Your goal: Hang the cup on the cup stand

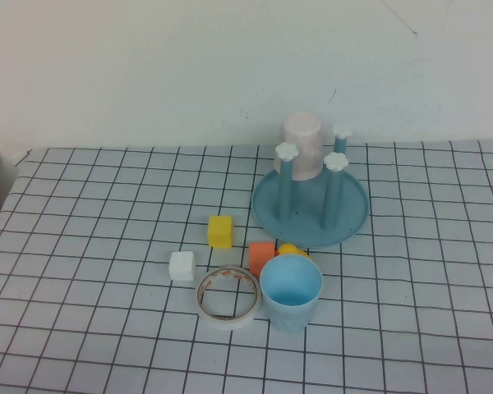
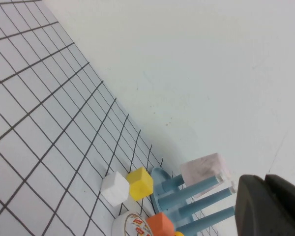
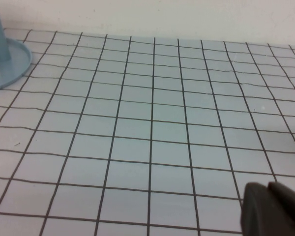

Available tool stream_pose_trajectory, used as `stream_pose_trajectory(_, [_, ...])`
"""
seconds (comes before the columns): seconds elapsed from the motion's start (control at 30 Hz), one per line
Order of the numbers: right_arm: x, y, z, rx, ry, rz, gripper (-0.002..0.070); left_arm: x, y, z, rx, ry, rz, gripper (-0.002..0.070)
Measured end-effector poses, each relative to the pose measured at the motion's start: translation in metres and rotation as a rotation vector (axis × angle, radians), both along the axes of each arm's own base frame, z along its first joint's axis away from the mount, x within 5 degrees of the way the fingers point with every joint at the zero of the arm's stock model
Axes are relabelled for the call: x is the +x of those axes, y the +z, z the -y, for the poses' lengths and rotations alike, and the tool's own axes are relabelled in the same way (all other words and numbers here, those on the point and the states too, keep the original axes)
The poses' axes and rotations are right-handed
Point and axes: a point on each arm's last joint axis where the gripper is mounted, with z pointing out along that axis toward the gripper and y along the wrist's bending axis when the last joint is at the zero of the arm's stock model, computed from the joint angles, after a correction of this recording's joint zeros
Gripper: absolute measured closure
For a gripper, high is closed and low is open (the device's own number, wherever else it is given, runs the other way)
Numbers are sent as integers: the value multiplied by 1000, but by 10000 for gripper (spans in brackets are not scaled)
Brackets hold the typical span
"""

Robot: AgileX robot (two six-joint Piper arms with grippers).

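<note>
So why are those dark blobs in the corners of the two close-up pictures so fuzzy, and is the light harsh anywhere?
High view: soft, even light, faint shadows by the cup and cup stand, no glare. Left wrist view: the dark blob is the shut left gripper, too near the lens to be sharp. Right wrist view: same for the shut right gripper; the grid stays fairly crisp.

The table holds two cups: one light blue cup (image 1: pixel 290 289) and one pale pink cup (image 1: pixel 301 145). There is one cup stand (image 1: pixel 349 215), one roll of tape (image 1: pixel 228 296), and four small blocks: yellow (image 1: pixel 220 231), white (image 1: pixel 181 265), orange (image 1: pixel 260 256), and a partly hidden yellow piece (image 1: pixel 290 249).
</note>
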Motion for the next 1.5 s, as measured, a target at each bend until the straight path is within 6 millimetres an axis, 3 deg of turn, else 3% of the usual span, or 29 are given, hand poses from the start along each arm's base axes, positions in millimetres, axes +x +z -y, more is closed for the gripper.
stream_pose_trajectory(0.2, [0,0,-1,35,2,2,678,0,1,1,-90,-7,0,677])
stream_pose_trajectory(0.3, [1,1,-7,244,1,34,678,0,2,0,-86,-1,15,677])
stream_pose_trajectory(0.4, [2,4,-16,616,-3,74,678,-1,8,1,126,-9,57,677])
stream_pose_trajectory(0.53, [3,12,-24,1062,-3,118,678,-10,51,9,550,-77,214,677])
stream_pose_trajectory(0.67, [3,16,-26,1242,-3,137,678,-6,106,21,826,-229,260,677])
stream_pose_trajectory(0.73, [3,18,-25,1240,-2,157,678,9,127,29,897,-369,203,677])
stream_pose_trajectory(0.93, [4,19,-24,1200,4,191,678,76,161,42,1014,-798,-11,677])
stream_pose_trajectory(0.97, [4,19,-24,1194,5,191,678,105,171,43,1063,-890,-46,677])
stream_pose_trajectory(1.1, [4,19,-24,1163,14,191,678,159,168,49,1109,-1035,-152,677])
stream_pose_trajectory(1.2, [4,19,-25,1131,29,176,678,191,159,66,1189,-1151,-256,677])
stream_pose_trajectory(1.33, [3,17,-27,1108,44,155,678,222,143,106,1358,-1260,-413,677])
stream_pose_trajectory(1.5, [3,17,-27,1104,46,153,678,243,124,162,1503,-1322,-477,677])
